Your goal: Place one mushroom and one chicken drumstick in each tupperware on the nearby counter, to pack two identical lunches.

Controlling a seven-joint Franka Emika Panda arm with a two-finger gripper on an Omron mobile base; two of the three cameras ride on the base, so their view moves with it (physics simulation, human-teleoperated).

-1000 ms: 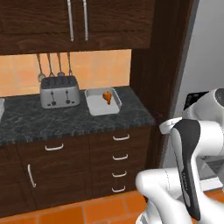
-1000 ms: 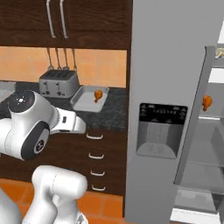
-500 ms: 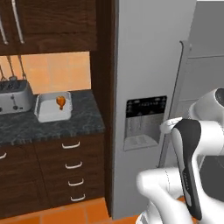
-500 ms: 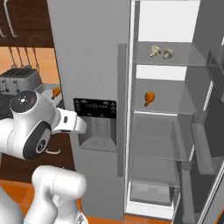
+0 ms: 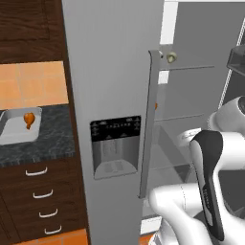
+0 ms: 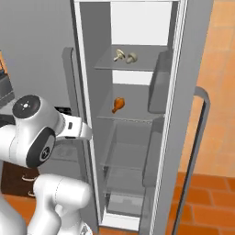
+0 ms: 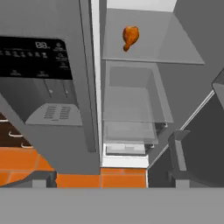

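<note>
drumstick [image 7: 130, 36] on fridge shelf, beyond open hand [image 7: 109, 181]

**Lunch items: where they sat**

Table [image 5: 48, 143]: dark speckled stone, far left. White tupperware [image 5: 12, 136] sat on it, open, with one orange drumstick [image 5: 28, 119] lying inside. Second drumstick [image 6: 118, 104] lay on the middle glass fridge shelf, bone end down-left. Two pale mushrooms [image 6: 125, 56] sat side by side on the shelf above it.

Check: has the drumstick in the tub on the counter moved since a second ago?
No. The drumstick lies in the same tub on the counter; the base drove right, so the whole view slid left.
</note>
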